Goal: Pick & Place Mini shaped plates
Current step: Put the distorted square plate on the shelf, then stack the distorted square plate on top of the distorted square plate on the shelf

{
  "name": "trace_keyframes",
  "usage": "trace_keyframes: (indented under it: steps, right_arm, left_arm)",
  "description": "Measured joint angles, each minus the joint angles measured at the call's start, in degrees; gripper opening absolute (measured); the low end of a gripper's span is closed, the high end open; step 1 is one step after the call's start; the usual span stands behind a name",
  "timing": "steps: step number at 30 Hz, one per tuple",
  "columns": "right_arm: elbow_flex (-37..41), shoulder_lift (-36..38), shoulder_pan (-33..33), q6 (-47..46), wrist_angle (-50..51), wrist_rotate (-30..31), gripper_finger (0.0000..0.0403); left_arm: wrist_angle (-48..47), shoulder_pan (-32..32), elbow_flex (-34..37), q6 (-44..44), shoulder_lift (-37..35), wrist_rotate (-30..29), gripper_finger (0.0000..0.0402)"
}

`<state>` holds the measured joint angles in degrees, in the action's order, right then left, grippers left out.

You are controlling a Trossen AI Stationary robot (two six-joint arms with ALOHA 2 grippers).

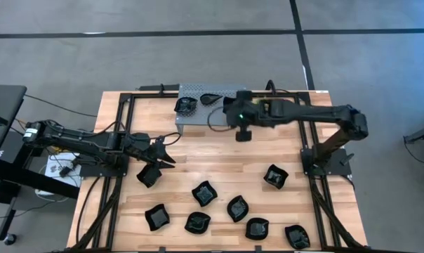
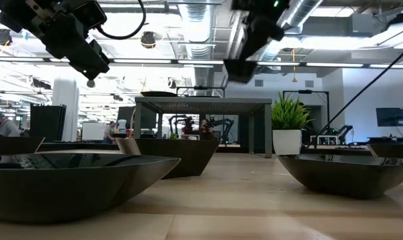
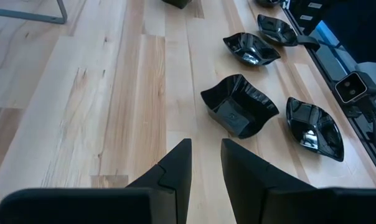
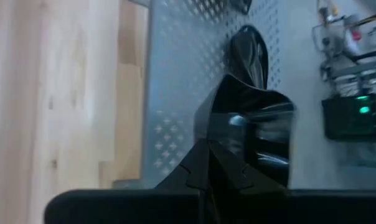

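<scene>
Right gripper (image 4: 206, 165) pinches a glossy black mini plate (image 4: 250, 134) over the grey perforated metal stand (image 1: 198, 116); it should lower gently before releasing. Left gripper (image 3: 203, 165), slightly spread, waits near-left.

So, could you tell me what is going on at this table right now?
The right gripper holds a black mini plate over the grey perforated stand, where two plates already sit. The left gripper is open above the wooden table near a wavy-edged square plate. Eight plates are still spread across the table's near side.
</scene>
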<state>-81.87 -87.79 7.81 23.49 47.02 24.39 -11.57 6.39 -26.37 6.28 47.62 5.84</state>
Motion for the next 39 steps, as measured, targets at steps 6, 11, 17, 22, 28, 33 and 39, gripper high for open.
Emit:
trace_keyframes:
  steps: [6,11,17,22,28,33,39]
  right_arm:
    - [0.1,-6.01,5.06,6.68,-0.89,-0.81,0.0]
    - [0.11,-8.22,6.29,4.29,-0.25,-0.57,0.0001]
    - [0.11,-6.55,5.75,3.42,0.03,-0.51,0.0028]
    - [0.11,-3.7,3.31,-1.75,1.87,-0.31,0.0063]
    - [0.07,1.39,-4.26,-23.36,12.32,-0.5,0.0075]
    - [2.66,2.16,-13.32,-50.77,24.99,-8.99,0.0075]
    - [14.09,1.73,-25.88,-68.77,19.48,-19.76,0.0076]
  left_arm:
    - [0.0,0.0,0.0,0.0,0.0,-0.02,0.0088]
    - [0.0,0.0,0.0,0.0,0.0,-0.02,0.0088]
    - [0.0,0.0,0.0,0.0,0.0,-0.02,0.0088]
    - [0.02,0.0,0.0,0.0,0.0,-0.02,0.0088]
    - [0.07,0.0,0.0,-0.28,0.0,-0.02,0.0088]
    - [0.3,0.0,0.0,-0.37,0.0,-0.02,0.0088]
    - [0.44,0.0,0.0,-0.44,0.0,-0.01,0.0088]
